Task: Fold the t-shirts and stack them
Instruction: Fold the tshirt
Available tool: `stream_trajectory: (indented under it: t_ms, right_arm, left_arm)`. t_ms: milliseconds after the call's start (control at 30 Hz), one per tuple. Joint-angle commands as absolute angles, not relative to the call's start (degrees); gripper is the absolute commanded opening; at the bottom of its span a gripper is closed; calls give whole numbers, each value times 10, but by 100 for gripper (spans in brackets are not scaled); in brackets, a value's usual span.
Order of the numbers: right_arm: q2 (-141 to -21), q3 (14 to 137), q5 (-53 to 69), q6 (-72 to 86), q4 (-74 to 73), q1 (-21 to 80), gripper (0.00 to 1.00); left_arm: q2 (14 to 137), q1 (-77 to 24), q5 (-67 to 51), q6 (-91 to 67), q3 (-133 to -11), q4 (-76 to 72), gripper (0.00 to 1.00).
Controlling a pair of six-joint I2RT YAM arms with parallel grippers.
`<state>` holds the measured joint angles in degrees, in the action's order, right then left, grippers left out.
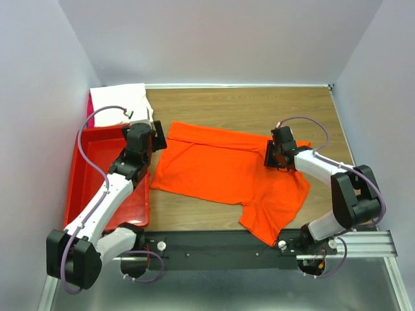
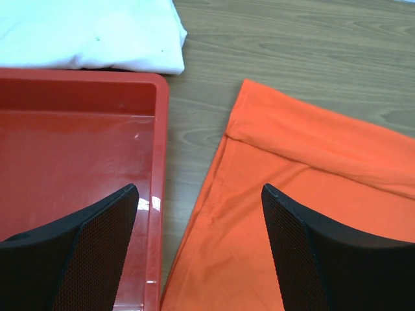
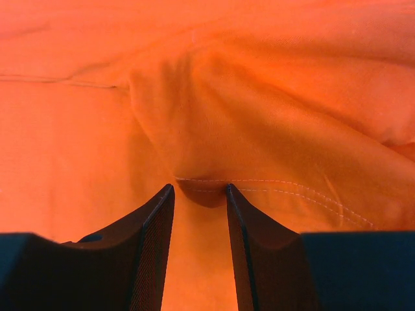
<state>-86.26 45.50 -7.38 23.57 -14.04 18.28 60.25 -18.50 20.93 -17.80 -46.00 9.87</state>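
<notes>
Our right pincer [image 3: 200, 188] is closing on a raised ridge of the orange t-shirt [image 1: 220, 172]. A stitched hem runs right between its fingers, so we judge that it will grip an edge rather than a bunch from mid-panel. Our left pincer [image 2: 199, 189] stands wide apart with nothing between its fingers. It hangs above the strip of wood where the shirt's left edge lies just beside the rim of the red bin [image 2: 160, 129].

Further out, the orange t-shirt lies spread on the wooden table [image 1: 259, 103]. Its far edge is turned over in a narrow band, and one sleeve trails toward the near edge. The white t-shirt [image 2: 91, 32] sits folded beyond the bin's far rim, which we take to be the start of the stack.

We read the step in hand as adjusting the cloth at the shirt's right end with the right pincer alone. To take both ends for the next fold, we should bring the left pincer down on cloth only, clear of the bin's rim. It should bite the corner where the turned band meets the side edge, so both layers come up together. Then we should lift level with the right, keeping the cloth lightly taut so the band does not unroll and the loose sleeve does not drag under.
</notes>
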Motion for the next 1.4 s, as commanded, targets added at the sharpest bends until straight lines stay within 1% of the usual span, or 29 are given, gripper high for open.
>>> stream_trajectory:
  t_ms: [0,100,300,333,367,433,467,533,800,1067,1233,1300,1333,1367]
  right_arm:
    - [-886,478,-105,218,-158,197,45]
    - [-894,483,-112,218,-158,203,43]
    - [-905,485,-138,216,-159,204,31]
    - [-905,486,-139,215,-159,204,27]
    - [-903,488,-139,215,-160,204,21]
    - [-895,489,-141,215,-164,204,13]
    - [-891,490,-140,215,-168,204,6]
    - [-885,500,-131,219,-178,204,1]
    - [-883,529,-52,272,-214,204,1]
    - [-925,570,-31,298,-219,204,1]
    - [-937,570,-4,308,-220,204,2]
    - [-938,568,22,309,-219,204,5]
    - [-937,566,26,309,-220,204,9]
    - [-934,566,28,308,-220,204,16]
  left_arm:
    - [580,-185,258,-177,-439,47,84]
    - [578,-185,281,-178,-432,39,84]
    - [589,-184,272,-173,-432,30,83]
    - [589,-185,272,-173,-432,30,83]
    - [586,-185,272,-173,-431,29,83]
    - [587,-185,272,-172,-431,27,83]
    - [588,-185,272,-172,-431,27,83]
    - [590,-185,270,-171,-431,26,84]
    - [590,-185,267,-171,-431,25,83]
    - [591,-185,265,-166,-430,25,83]
    - [596,-185,261,-165,-432,25,83]
    - [598,-185,260,-164,-432,25,83]
    - [599,-185,258,-164,-432,25,83]
    - [599,-185,259,-163,-432,24,83]
